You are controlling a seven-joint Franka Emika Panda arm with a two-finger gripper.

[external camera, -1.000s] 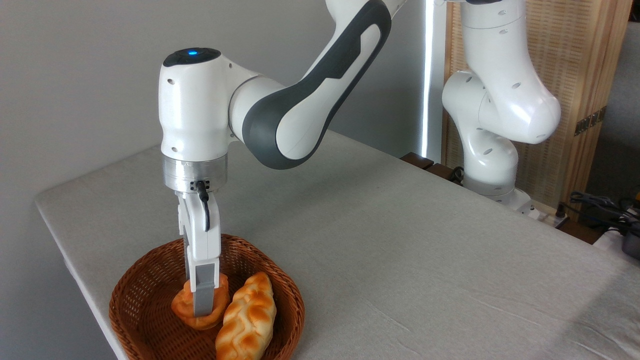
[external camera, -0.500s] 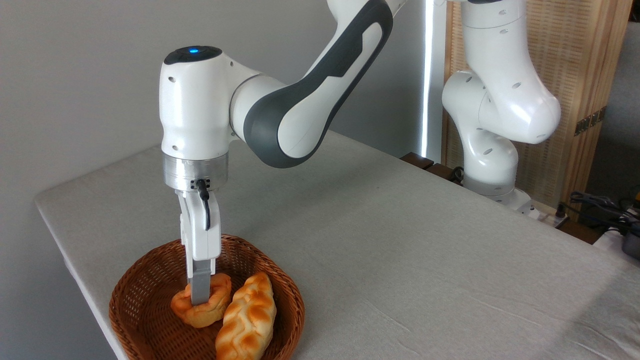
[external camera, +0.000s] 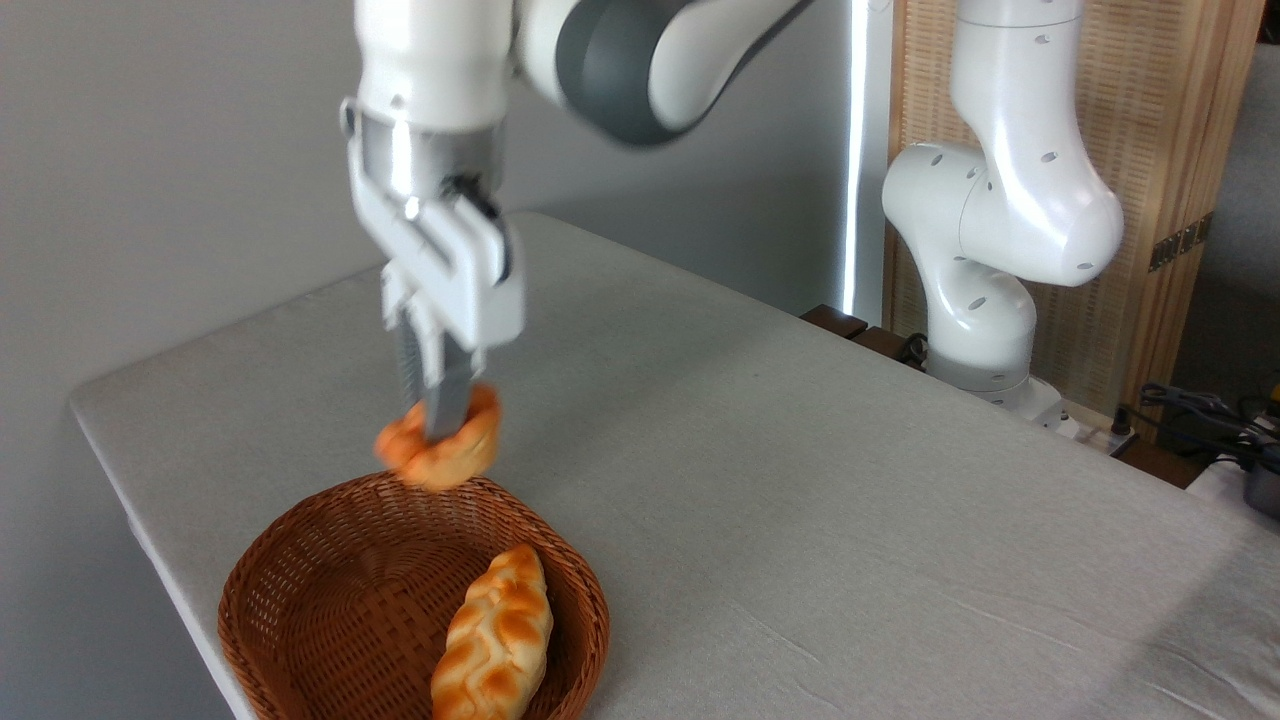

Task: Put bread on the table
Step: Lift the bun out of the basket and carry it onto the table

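Note:
The bread (external camera: 440,445), a small golden-orange bun, hangs in the air just above the far rim of the wicker basket (external camera: 300,600). My gripper (external camera: 432,425) points down from above and is shut on the bun, its fingers pinching the bun's top. Motion blur softens the bun and the fingers. The table (external camera: 800,480), light grey and cloth-like, spreads out to the right of and behind the basket.
A paler braided loaf (external camera: 495,635) lies in the right half of the basket. The arm's white base (external camera: 985,300) stands at the table's far right edge. Cables (external camera: 1200,410) lie off the table at the right. The basket sits near the table's front left edge.
The gripper has risen with the bun, lifting it out of the basket and slightly to the right. The arm's upper links have gone up and out of the frame. The braided loaf stayed put.

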